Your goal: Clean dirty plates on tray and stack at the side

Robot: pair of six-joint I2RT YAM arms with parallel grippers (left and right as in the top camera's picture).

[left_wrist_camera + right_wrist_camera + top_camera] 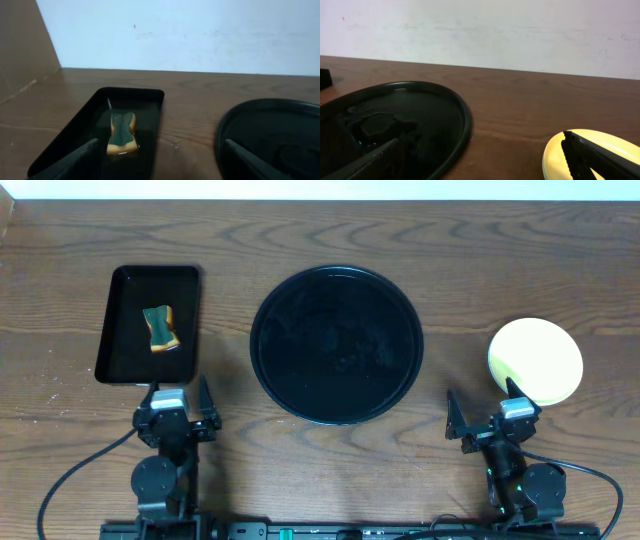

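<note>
The round black tray point(336, 345) sits at the table's middle with no plates on it; it also shows in the left wrist view point(270, 135) and the right wrist view point(395, 125). A pale yellow plate point(535, 360) lies on the table at the right, seen also in the right wrist view point(560, 155). I cannot tell whether other plates lie under it; no blue plate shows. My left gripper point(178, 416) is open and empty near the front edge, below the small tray. My right gripper point(492, 420) is open and empty, just in front of the yellow plate.
A small rectangular black tray point(150, 323) at the left holds a green and yellow sponge point(162, 328), seen also in the left wrist view point(122, 132). A white wall runs along the table's far edge.
</note>
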